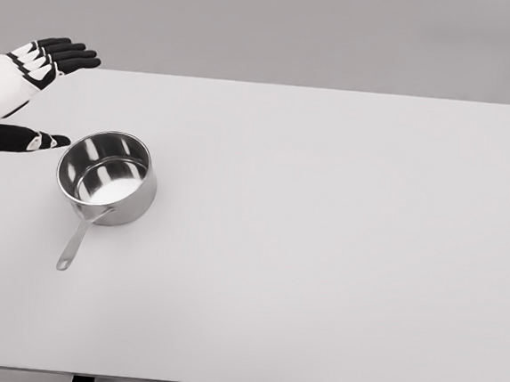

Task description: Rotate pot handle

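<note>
My left hand hovers left of the pot, fingers spread, grasping nothing; its handle points near.

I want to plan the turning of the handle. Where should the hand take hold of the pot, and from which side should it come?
Probably best at the handle of the pot, near its free end. It is long, thin and low over the table, pointing toward the robot and slightly left. The open left hand is nearest, so come from above and the left, fingers closing across its narrow width.
</note>
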`<act>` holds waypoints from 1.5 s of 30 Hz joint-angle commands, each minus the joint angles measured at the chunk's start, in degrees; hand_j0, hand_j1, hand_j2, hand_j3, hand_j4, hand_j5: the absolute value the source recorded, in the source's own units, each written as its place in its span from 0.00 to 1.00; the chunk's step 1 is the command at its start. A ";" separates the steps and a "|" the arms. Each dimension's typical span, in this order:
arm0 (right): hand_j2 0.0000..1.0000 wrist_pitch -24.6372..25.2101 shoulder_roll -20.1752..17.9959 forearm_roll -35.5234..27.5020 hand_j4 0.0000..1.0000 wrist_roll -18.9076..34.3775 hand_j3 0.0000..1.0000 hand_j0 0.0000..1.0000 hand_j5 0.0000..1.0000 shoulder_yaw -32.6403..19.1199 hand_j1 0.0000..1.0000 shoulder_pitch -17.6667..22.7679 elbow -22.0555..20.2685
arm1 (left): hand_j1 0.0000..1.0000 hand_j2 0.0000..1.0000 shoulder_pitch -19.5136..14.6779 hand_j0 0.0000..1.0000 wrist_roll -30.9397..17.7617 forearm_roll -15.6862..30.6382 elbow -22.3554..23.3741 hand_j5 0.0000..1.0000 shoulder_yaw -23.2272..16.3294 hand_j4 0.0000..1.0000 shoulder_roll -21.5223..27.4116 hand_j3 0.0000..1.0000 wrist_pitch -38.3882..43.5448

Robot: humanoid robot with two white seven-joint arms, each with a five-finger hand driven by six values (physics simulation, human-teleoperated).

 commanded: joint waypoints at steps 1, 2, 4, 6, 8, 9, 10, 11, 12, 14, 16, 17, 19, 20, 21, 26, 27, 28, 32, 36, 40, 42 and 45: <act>1.00 -0.04 0.00 -0.05 1.00 -0.02 1.00 1.00 1.00 0.09 1.00 0.00 -0.12 | 1.00 1.00 0.00 1.00 0.04 0.35 -0.04 1.00 0.05 1.00 0.07 1.00 0.05; 1.00 0.14 0.00 0.12 1.00 0.06 1.00 1.00 1.00 0.36 1.00 -0.09 -0.21 | 1.00 1.00 0.00 1.00 -0.04 0.26 -0.04 1.00 0.06 1.00 0.07 1.00 0.05; 1.00 -0.04 0.00 0.21 1.00 0.06 1.00 1.00 1.00 0.27 1.00 -0.09 -0.21 | 1.00 1.00 0.00 1.00 -0.04 0.26 -0.04 1.00 0.06 1.00 0.07 1.00 0.05; 1.00 -0.04 0.00 0.13 1.00 0.06 1.00 1.00 1.00 0.01 1.00 -0.09 -0.12 | 1.00 1.00 -0.09 1.00 -0.04 0.26 -0.04 1.00 0.06 1.00 0.16 1.00 0.05; 1.00 0.05 0.00 0.13 1.00 0.06 1.00 1.00 1.00 0.10 1.00 0.09 0.23 | 1.00 1.00 -0.09 1.00 -0.04 0.26 -0.04 1.00 -0.03 1.00 0.16 1.00 0.05; 1.00 0.05 0.00 0.13 1.00 0.06 1.00 1.00 1.00 -0.08 1.00 0.09 0.23 | 1.00 1.00 -0.09 1.00 -0.04 0.35 -0.39 1.00 -0.03 1.00 0.16 1.00 0.05; 1.00 0.05 0.00 0.13 1.00 0.06 1.00 1.00 1.00 -0.08 1.00 0.09 0.14 | 1.00 1.00 -0.17 1.00 -0.04 0.35 -0.56 1.00 -0.03 1.00 0.16 1.00 0.05; 1.00 0.05 0.00 0.13 1.00 0.06 1.00 1.00 1.00 0.01 1.00 0.09 0.14 | 1.00 1.00 -0.09 1.00 -0.13 0.35 -1.00 1.00 -0.12 1.00 0.07 1.00 0.05; 1.00 0.05 0.00 0.13 1.00 0.06 1.00 1.00 1.00 0.01 1.00 0.09 0.14 | 1.00 1.00 0.00 1.00 0.04 0.26 -1.53 1.00 -0.30 1.00 -0.02 1.00 0.05; 1.00 0.05 0.00 0.13 1.00 0.06 1.00 1.00 1.00 0.01 1.00 0.09 0.14 | 1.00 1.00 0.09 1.00 0.31 0.17 -1.71 1.00 -0.65 1.00 0.42 1.00 0.05; 1.00 0.05 0.00 0.13 1.00 0.06 1.00 1.00 1.00 0.01 1.00 0.09 0.14 | 1.00 1.00 0.09 1.00 0.48 -0.18 -1.79 1.00 -1.61 1.00 0.95 1.00 0.05; 1.00 0.05 0.00 0.13 1.00 0.06 1.00 1.00 1.00 0.01 1.00 0.09 0.14 | 1.00 1.00 0.09 1.00 0.66 -0.79 -1.97 1.00 -2.67 1.00 1.04 1.00 0.05; 1.00 -0.04 0.00 0.13 1.00 0.06 1.00 1.00 1.00 0.01 1.00 0.09 0.14 | 1.00 1.00 0.00 1.00 0.83 -2.72 -2.14 1.00 -5.57 1.00 0.95 1.00 0.05; 1.00 0.05 0.00 0.13 1.00 0.06 1.00 1.00 1.00 0.01 1.00 0.09 0.14 | 1.00 1.00 -0.09 1.00 1.10 -3.87 -2.14 1.00 -6.53 1.00 0.68 1.00 0.05; 1.00 0.05 0.00 0.13 1.00 0.06 1.00 1.00 1.00 0.01 1.00 0.09 0.14 | 1.00 1.00 -0.35 1.00 1.45 -4.57 -2.14 1.00 -7.32 1.00 0.60 1.00 0.05; 1.00 -0.04 0.00 0.13 1.00 0.06 1.00 1.00 1.00 0.01 1.00 0.09 0.14 | 1.00 1.00 -0.35 1.00 1.63 -5.10 -2.41 1.00 -8.82 1.00 0.60 1.00 0.05; 1.00 0.05 0.00 0.13 1.00 0.06 1.00 1.00 1.00 0.01 1.00 0.09 0.14 | 1.00 1.00 -0.53 1.00 1.63 -5.36 -2.41 1.00 -9.96 1.00 0.60 1.00 0.05; 1.00 0.05 0.00 0.13 1.00 0.06 1.00 1.00 1.00 0.01 1.00 0.09 0.14 | 1.00 1.00 -0.44 1.00 1.63 -5.54 -2.41 1.00 -10.40 1.00 0.51 1.00 0.05; 1.00 0.05 0.00 0.13 1.00 0.06 1.00 1.00 1.00 0.01 1.00 0.09 0.14 | 1.00 1.00 -0.09 1.00 1.63 -7.39 -2.41 1.00 -12.07 1.00 0.16 1.00 0.05; 1.00 -0.04 0.00 0.13 1.00 0.06 1.00 1.00 1.00 0.01 1.00 0.09 0.14 | 1.00 1.00 0.09 1.00 1.71 -12.65 -2.41 1.00 -14.88 1.00 -1.25 1.00 0.05; 1.00 0.05 0.00 0.13 1.00 0.06 1.00 1.00 1.00 0.01 1.00 0.09 0.14 | 1.00 1.00 0.18 1.00 1.71 -14.41 -2.32 1.00 -17.26 1.00 -1.51 1.00 0.05; 1.00 0.05 0.00 0.13 1.00 0.06 1.00 1.00 1.00 0.01 1.00 0.09 0.14 | 1.00 1.00 0.26 1.00 1.71 -16.44 -2.32 1.00 -17.61 1.00 -2.74 1.00 0.05; 1.00 -0.04 0.00 0.13 1.00 0.06 1.00 1.00 1.00 0.01 1.00 0.09 0.14 | 1.00 1.00 0.97 1.00 1.98 -17.40 -2.23 1.00 -17.35 1.00 -2.74 1.00 0.05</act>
